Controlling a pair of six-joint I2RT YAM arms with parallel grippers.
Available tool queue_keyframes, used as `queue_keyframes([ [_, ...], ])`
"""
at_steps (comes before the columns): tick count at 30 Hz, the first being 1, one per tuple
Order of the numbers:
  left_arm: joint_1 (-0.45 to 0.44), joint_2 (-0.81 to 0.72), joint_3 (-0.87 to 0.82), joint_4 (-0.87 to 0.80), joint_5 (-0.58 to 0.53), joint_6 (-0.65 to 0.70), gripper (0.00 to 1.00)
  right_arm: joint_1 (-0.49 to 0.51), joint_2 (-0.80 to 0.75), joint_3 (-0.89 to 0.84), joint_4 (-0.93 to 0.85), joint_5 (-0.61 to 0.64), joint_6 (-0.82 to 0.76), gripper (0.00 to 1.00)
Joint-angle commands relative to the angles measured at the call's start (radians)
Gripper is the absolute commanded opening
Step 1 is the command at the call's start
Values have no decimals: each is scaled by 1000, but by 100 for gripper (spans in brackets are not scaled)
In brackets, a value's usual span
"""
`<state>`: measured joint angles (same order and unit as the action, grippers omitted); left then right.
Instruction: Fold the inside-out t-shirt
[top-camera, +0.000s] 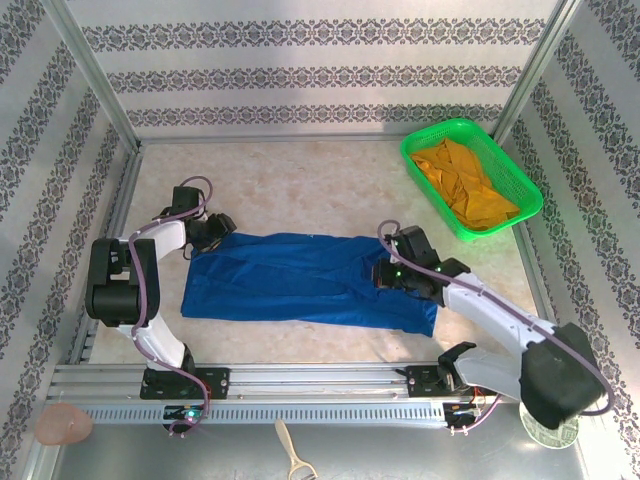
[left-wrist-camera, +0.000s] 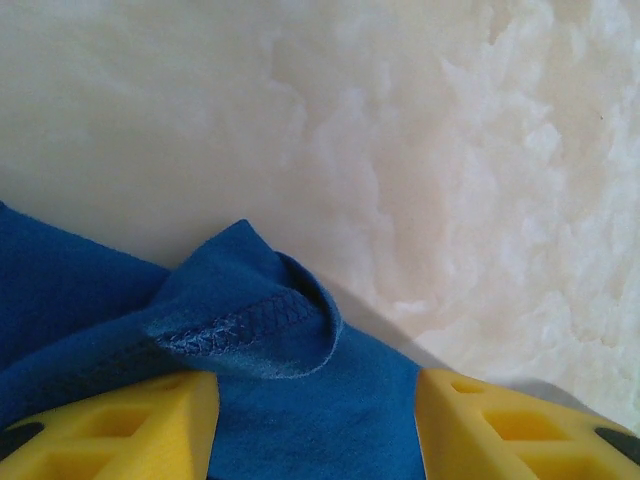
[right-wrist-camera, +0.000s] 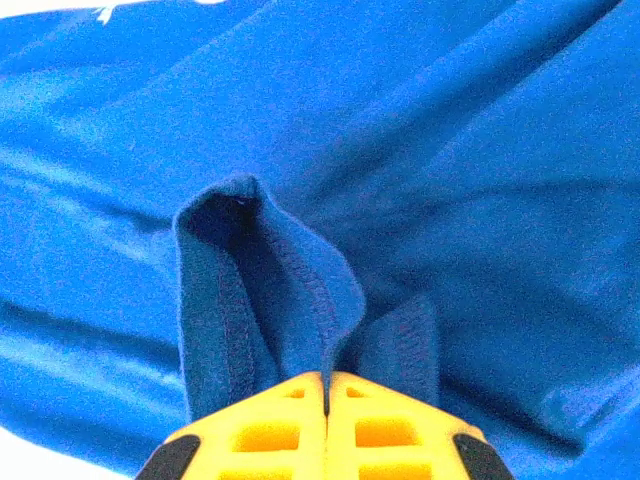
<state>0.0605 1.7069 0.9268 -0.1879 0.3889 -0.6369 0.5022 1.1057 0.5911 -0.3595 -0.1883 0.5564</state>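
Inside-out t-shirt (top-camera: 310, 285) lies spread flat mid-table (top-camera: 300, 185), long side running left to right, between your two arms. Right claw (right-wrist-camera: 327, 395) is pressed together, pinching a raised fold of stitched hem at the shirt's right end. Left claw (left-wrist-camera: 315, 425) is spread at the far-left corner, with a curled bit of hem sitting between its jaws, not clamped.

Risks, my read: your right pinch is on a thin ridge of hem, maybe one layer. Lift fast and it slips, or you drag only the top layer and the shirt bunches. The left isn't gripping, so moving the right arm alone would skew the cloth. Close the left too high and you miss the curl. The green basket (top-camera: 425, 168) with the orange garment (top-camera: 470, 185) sits far right, well apart, so low snag risk.

Writing: a scrap of white print at the top edge of the right wrist view, cut off, unreadable. No brand or label legible.
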Motion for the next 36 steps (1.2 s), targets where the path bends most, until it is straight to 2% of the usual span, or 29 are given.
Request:
queue_keyframes([
  [1,-2,18,-13,43,-2,-3,54,98,-45,-68,-59,-37,65,0],
  [2,-2,20,-14,45,-2,-3,54,131,-55,-88,-58,-45,81,0],
  [4,-2,24,-12,45,1,-3,54,197,-78,-101,-78,-58,91,32],
  [5,-2,25,-11,43,1,-2,55,213,-109,-98,-105,-53,87,45],
  [7,-2,25,-9,40,0,4,55,202,-195,-82,-153,-16,77,52],
  [9,-2,22,-9,38,2,5,55,118,-272,-47,-185,11,59,56],
  [12,-2,19,-8,39,2,3,55,-55,-235,-17,-135,-62,46,55],
  [14,-2,18,-3,33,3,3,54,-95,-157,12,-80,-67,43,54],
  [18,-2,14,0,21,-2,7,54,-76,21,61,24,-58,41,50],
  [21,-2,14,-2,21,-2,7,55,-21,131,78,61,-34,39,44],
  [24,-2,14,-1,21,-2,4,55,53,174,54,61,-30,57,39],
  [28,-2,16,6,18,0,6,54,138,118,-36,38,-61,122,34],
  [31,-2,9,22,6,13,14,55,145,17,-85,-11,-80,143,34],
  [34,-2,-31,61,-34,-8,50,56,71,-94,-54,-97,-45,108,35],
  [36,-2,-59,104,-89,-58,97,57,-30,-131,-6,-126,-40,72,36],
])
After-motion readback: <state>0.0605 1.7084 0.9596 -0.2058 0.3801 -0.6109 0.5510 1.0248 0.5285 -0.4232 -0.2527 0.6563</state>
